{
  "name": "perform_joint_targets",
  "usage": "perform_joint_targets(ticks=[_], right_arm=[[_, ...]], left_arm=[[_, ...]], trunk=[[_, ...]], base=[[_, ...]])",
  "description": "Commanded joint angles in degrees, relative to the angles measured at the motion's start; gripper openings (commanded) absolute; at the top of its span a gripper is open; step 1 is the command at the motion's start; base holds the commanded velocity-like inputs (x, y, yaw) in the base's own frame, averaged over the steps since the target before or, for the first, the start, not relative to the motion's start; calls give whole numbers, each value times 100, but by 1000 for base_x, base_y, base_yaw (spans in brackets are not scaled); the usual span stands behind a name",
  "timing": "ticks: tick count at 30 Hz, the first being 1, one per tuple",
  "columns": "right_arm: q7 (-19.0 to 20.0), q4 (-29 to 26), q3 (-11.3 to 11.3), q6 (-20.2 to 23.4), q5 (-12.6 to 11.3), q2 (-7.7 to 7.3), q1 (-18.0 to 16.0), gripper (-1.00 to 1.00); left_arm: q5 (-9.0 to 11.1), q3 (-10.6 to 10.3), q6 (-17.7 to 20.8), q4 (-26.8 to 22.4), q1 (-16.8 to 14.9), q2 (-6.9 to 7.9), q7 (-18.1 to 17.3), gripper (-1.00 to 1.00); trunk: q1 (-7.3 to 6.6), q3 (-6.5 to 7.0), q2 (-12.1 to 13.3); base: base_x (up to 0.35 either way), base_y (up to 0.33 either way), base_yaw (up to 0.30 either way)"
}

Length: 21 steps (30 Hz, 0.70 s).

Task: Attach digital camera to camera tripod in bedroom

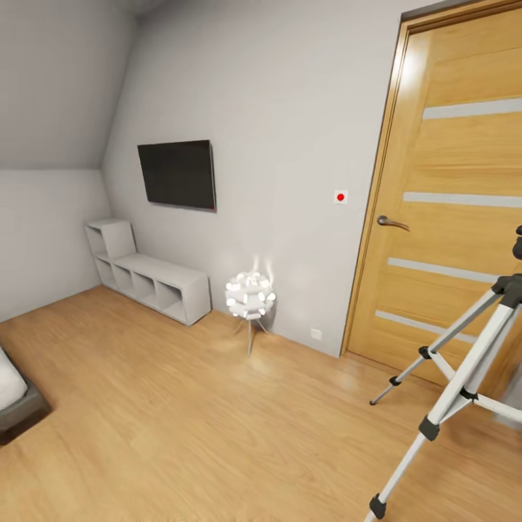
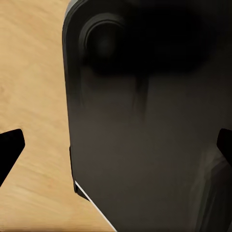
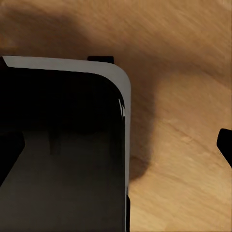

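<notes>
The camera tripod (image 1: 429, 428) stands on the wood floor at the right edge of the head view, in front of the oak door (image 1: 449, 217). Its silver legs are spread and its black head (image 1: 513, 286) is partly cut off by the frame. The digital camera is out of view. In the left wrist view my left gripper (image 2: 116, 147) is open, its dark fingertips (image 2: 9, 150) far apart. A large dark rounded body (image 2: 145, 121) lies behind them. My right gripper (image 3: 116, 147) is open too, over the floor and a dark grey-edged body (image 3: 63, 145).
White cube shelving (image 1: 148, 279) runs along the far wall under a black wall screen (image 1: 177, 174). A small glowing ball lamp (image 1: 250, 296) stands on the floor near the door. A bed corner (image 1: 14, 395) shows at the left edge. Wood floor (image 1: 217, 435) lies between.
</notes>
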Motion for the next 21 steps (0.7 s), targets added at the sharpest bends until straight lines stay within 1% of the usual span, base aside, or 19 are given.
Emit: perform_joint_targets(ticks=[1, 21], right_arm=[[-2, 5, 1, -19, 1, 0, -3, 100], [-4, 5, -1, -19, 1, 1, -3, 100]], left_arm=[[2, 1, 5, -12, 4, -1, 1, 100], [2, 1, 5, -13, 4, -1, 1, 100]], trunk=[[-2, -5, -3], [-2, -5, -3]], base=[[-142, 155, 288], [-145, 157, 288]])
